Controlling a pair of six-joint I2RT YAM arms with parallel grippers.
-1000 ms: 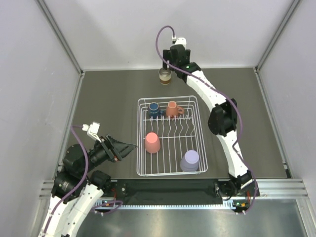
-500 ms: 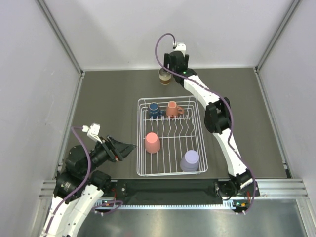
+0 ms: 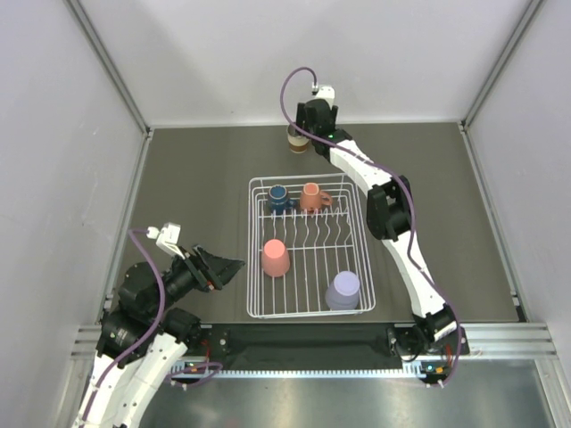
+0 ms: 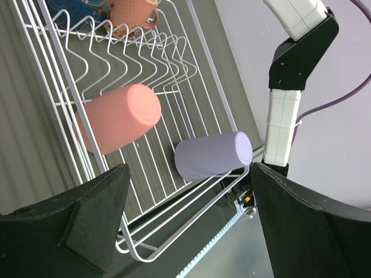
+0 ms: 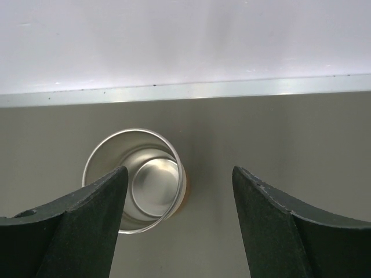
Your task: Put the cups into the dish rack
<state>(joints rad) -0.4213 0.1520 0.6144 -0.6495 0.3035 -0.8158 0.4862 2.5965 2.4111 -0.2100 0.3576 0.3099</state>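
Note:
The white wire dish rack [image 3: 251, 267] sits mid-table. In it are a dark blue mug [image 3: 278, 195], a terracotta-orange mug [image 3: 311, 196], a pink tumbler [image 3: 275, 258] and a lavender tumbler [image 3: 343, 290]. The shiny cup [image 3: 295, 140] stands upright outside the rack by the back wall. My right gripper [image 3: 310, 127] is open just above it. In the right wrist view the cup [image 5: 139, 179] lies under the left finger, left of the gripper's middle [image 5: 178, 194]. My left gripper [image 3: 229, 267] is open and empty beside the rack's left rim, facing the pink tumbler [image 4: 119, 119] and lavender tumbler [image 4: 213, 155].
The back wall [image 5: 185, 40] rises right behind the shiny cup. Side walls close in the dark table on both sides. The right arm's lower links [image 4: 284, 127] stand past the rack's near right corner. The rack's near rim [image 4: 174, 226] lies beyond my left fingers.
My right gripper has come down over the shiny cup, hiding more of it from above. The left arm has barely moved.

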